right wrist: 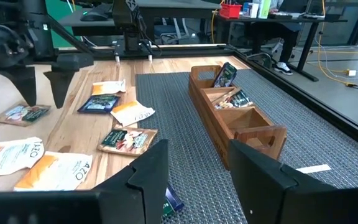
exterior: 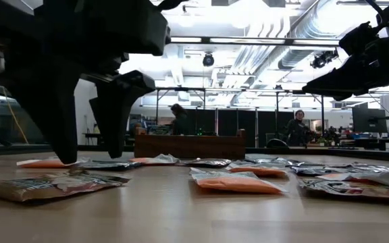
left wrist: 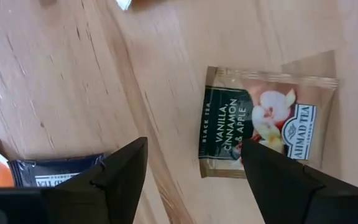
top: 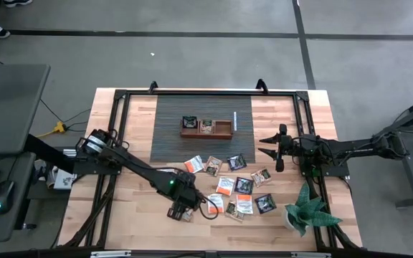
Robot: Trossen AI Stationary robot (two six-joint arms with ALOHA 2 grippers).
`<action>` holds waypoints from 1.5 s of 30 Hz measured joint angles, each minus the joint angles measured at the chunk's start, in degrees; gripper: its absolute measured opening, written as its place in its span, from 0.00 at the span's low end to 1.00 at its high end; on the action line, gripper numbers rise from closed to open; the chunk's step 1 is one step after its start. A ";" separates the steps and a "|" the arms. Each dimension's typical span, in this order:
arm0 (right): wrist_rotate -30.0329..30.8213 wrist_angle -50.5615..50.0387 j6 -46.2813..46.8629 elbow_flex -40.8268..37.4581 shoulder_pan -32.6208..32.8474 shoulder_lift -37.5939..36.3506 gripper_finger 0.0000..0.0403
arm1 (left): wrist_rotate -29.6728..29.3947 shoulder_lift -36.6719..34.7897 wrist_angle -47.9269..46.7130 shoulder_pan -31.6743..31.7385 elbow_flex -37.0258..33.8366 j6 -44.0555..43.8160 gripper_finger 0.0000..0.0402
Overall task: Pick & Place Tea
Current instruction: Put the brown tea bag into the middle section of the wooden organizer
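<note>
Sachet (left wrist: 266, 124) lies beneath spread left jaws.

Lab: exposed ceiling ducts (exterior: 296, 30), workstations (right wrist: 278, 18)

The table (top: 135, 122) is pale wood, smooth, with long grain lines. The tea sachets (left wrist: 263, 121) look like shiny, crinkly paper. The tray (right wrist: 241, 118) is brown wood. It sits on a grey woven mat (right wrist: 328, 137) that looks rough. The left gripper (left wrist: 191, 180) fingers are dull black.

We see two dark arms: left arm (top: 131, 166) black, jointed, small green light near wrist; right arm (top: 350, 149) black, slim; angular matte-black fingers (left wrist: 120, 180).
</note>
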 joint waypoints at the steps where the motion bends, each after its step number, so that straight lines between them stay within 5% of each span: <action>1: 0.00 -0.04 0.00 0.00 0.00 0.00 0.40 | 0.00 0.00 0.01 0.02 0.00 0.00 0.63; 26: 0.00 -0.07 0.00 0.02 0.00 0.00 0.39 | -0.02 4.61 6.08 -0.03 -0.04 -1.49 0.63; 45: 0.00 -0.09 0.02 0.00 0.00 0.00 0.40 | 1.79 4.31 14.92 0.12 -7.15 -5.71 0.24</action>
